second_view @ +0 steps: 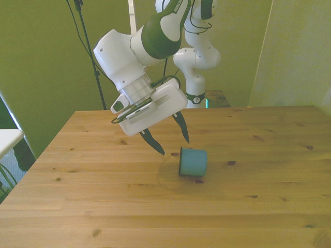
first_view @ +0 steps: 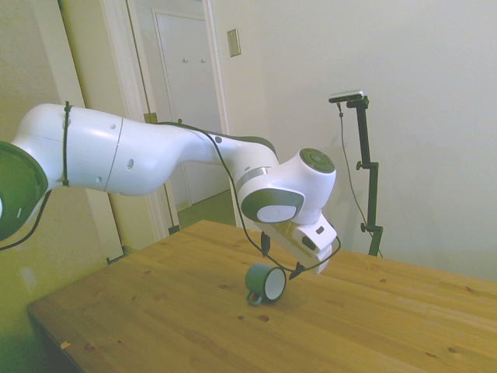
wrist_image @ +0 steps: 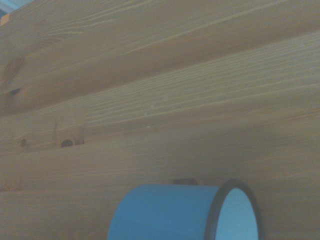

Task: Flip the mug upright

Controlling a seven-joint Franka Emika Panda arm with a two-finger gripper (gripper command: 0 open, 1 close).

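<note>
The small blue-teal mug [second_view: 193, 161] lies on its side on the wooden table [second_view: 103, 206], near the middle. Its dark rim faces the front view's left, and in the side view the mug [first_view: 265, 284] shows its white inside, with the loop handle down against the wood. My gripper [second_view: 173, 145] hangs tilted just above and beside the rim end. It is open, with nothing between its dark fingers, and does not touch the mug. In the side view the gripper [first_view: 281, 259] sits right over the mug. The wrist view catches the mug [wrist_image: 170, 212] from close by.
Bare table [first_view: 155, 311] surrounds the mug on all sides. The table's edges run at the front view's left and far side. A white door [first_view: 186, 101] and walls stand beyond the table.
</note>
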